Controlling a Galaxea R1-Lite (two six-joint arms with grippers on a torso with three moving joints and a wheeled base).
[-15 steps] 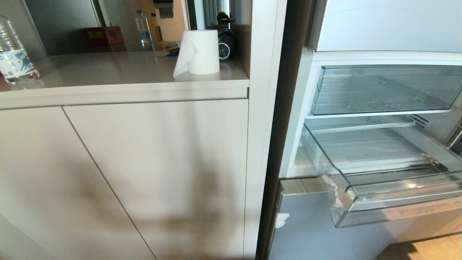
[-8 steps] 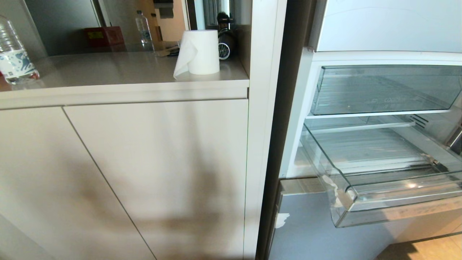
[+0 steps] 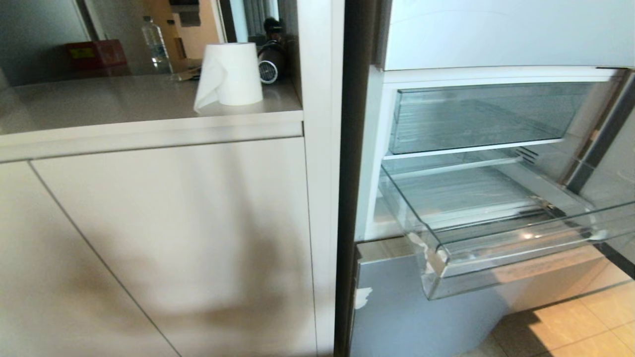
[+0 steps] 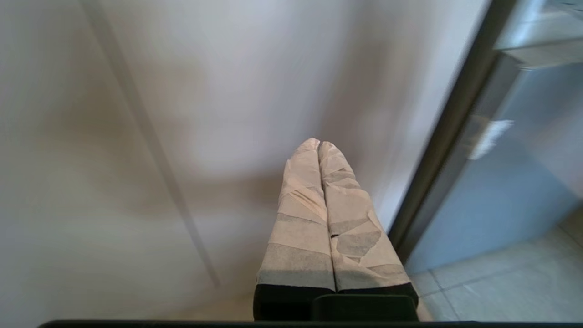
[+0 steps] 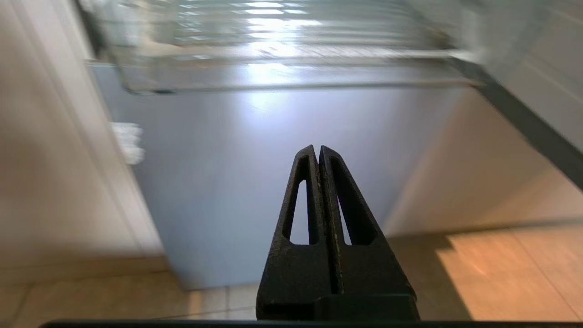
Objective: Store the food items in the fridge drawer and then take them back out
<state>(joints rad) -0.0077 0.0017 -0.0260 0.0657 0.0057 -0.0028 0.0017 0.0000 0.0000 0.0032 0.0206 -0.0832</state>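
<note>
Beige cabinet fronts [image 3: 163, 238] across the left and middle of the head view, topped by a pale bench [image 3: 124, 101]. To the right, past a tall white upright panel [image 3: 322, 148], an open fridge [image 3: 496, 34] with a grey lower front [image 3: 392, 307]. Tan floor tiles [image 3: 580, 327] in the lower right corner.

Inside the fridge, two clear drawers, one above the other. Upper drawer [image 3: 476, 119], plain flat front, pushed in. Below it the fridge drawer [image 3: 496, 243], pulled out over the grey front, ribbed floor and stepped front lip showing, nothing lying in it. No food item anywhere in the three views.

On the bench, close to the upright panel: a white paper roll [image 3: 230, 74] standing upright with a loose sheet hanging at its left side. Behind it a dark round appliance [image 3: 270, 62], farther back a clear bottle [image 3: 156, 44] and a red box [image 3: 94, 52].

Left tool [image 4: 319, 146], tape-wrapped fingers pressed together, empty, aimed at the cabinet front low beside the fridge edge. Right tool [image 5: 317, 152], black fingers closed tight, empty, aimed at the grey lower front beneath the pulled-out drawer.
</note>
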